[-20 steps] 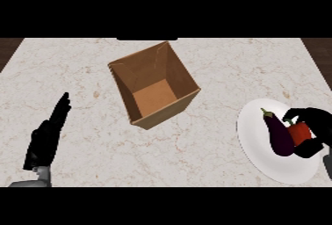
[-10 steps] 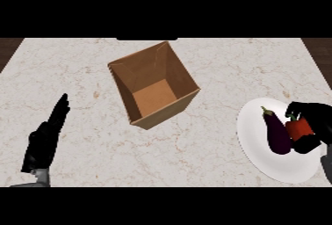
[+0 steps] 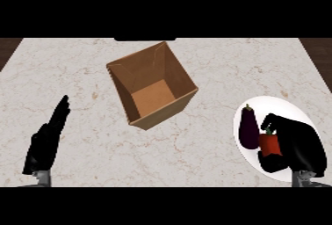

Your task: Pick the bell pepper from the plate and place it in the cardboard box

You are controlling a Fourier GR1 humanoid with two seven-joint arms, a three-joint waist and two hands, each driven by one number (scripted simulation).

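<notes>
A red bell pepper (image 3: pixel 269 143) with a green stem sits on the white plate (image 3: pixel 253 154) at the lower right. My right hand (image 3: pixel 297 143) curls round the pepper from its right side, fingers above it and thumb below. A dark purple eggplant (image 3: pixel 247 126) lies on the plate just left of the pepper. The open cardboard box (image 3: pixel 152 89) stands in the middle of the counter, its inside showing nothing. My left hand (image 3: pixel 47 140) rests open at the lower left, fingers straight and pointing away from me.
The marble counter (image 3: pixel 77 70) stretches round the box, with dark wooden edges at the far left and far right corners. The plate lies near the counter's right side.
My right hand has closed in round the bell pepper, and the pepper stands a little more upright on the plate. The left hand and box have not moved, but the eggplant has shifted left.
</notes>
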